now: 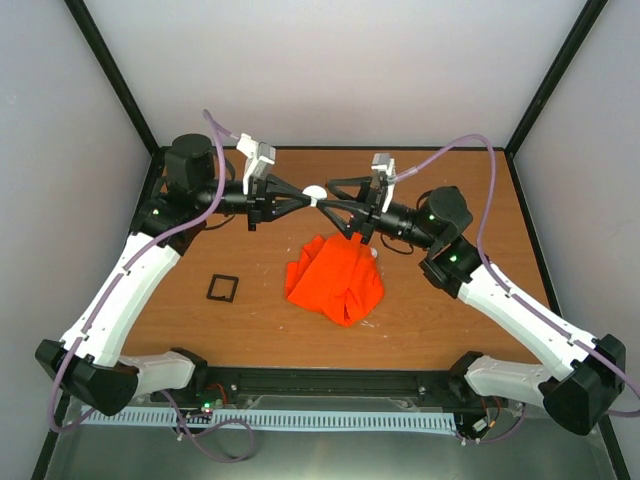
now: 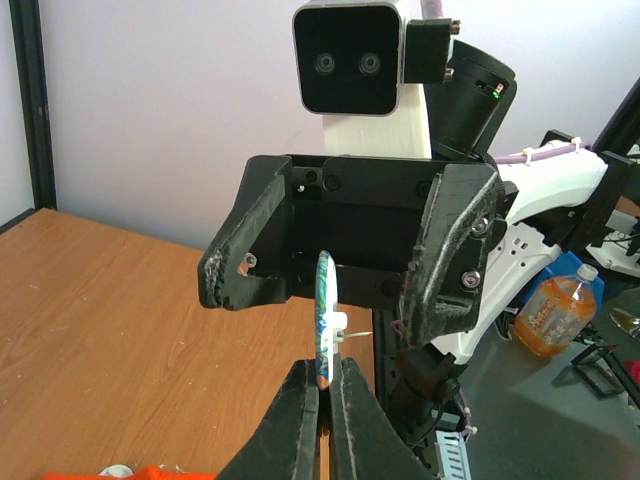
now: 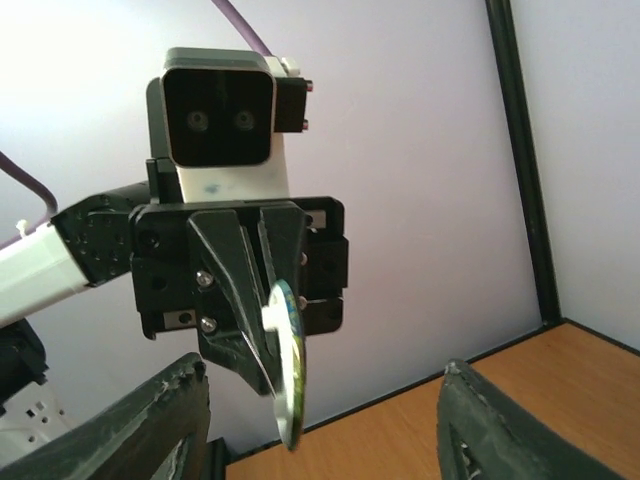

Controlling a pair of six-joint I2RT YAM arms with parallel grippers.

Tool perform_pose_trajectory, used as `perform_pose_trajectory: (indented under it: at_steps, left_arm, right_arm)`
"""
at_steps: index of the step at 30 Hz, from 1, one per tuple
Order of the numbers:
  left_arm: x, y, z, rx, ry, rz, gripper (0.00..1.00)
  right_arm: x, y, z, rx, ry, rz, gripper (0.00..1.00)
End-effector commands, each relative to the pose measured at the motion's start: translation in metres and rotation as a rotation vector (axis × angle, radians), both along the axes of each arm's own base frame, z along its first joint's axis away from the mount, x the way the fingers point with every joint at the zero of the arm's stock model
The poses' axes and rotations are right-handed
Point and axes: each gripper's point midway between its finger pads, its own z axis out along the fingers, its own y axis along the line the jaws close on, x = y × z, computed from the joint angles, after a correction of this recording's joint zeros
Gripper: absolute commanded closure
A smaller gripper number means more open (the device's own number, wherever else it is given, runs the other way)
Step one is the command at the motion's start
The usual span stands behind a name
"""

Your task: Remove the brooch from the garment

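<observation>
Brooch (image 2: 323,305): a round, flat disc, pale with a blue-green print. I see it edge-on from the left wrist, held in the air and clear of the garment.
Garment (image 1: 335,280): bright orange, crumpled in a heap on the bench (image 1: 250,335), near the middle and below the brooch.
Left pincer (image 2: 325,378): clamped on the lower rim of the brooch, fingers pressed together around it.
Right pincer (image 1: 340,206): fingers wide apart, facing the left pincer nose to nose. I see one finger on each side of the disc and read no contact.
Arms: both reach inward and meet above the far edge of the garment.
Black square frame (image 1: 222,287): flat on the bench, left of the garment and apart from it.
</observation>
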Motion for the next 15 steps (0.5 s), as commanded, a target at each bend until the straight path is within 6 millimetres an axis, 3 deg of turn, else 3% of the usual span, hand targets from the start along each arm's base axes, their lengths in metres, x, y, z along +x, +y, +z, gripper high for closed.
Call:
perform_pose_trajectory:
  at_steps: [1, 11, 15]
  left_arm:
    - [-0.0068, 0.0036, 0.0112, -0.022, -0.027, 0.002, 0.99]
    - [-0.0039, 0.0035, 0.0116, -0.024, -0.045, 0.015, 0.99]
    - [-0.0023, 0.0030, 0.0112, -0.023, -0.045, 0.017, 0.99]
  right_arm:
    - [-0.0145, 0.0070, 0.0299, 0.067, -0.052, 0.063, 0.44]
    - [-0.0133, 0.0101, 0.0246, 0.067, -0.022, 0.067, 0.72]
    - [-0.0118, 0.0101, 0.0221, 0.059, -0.012, 0.059, 0.76]
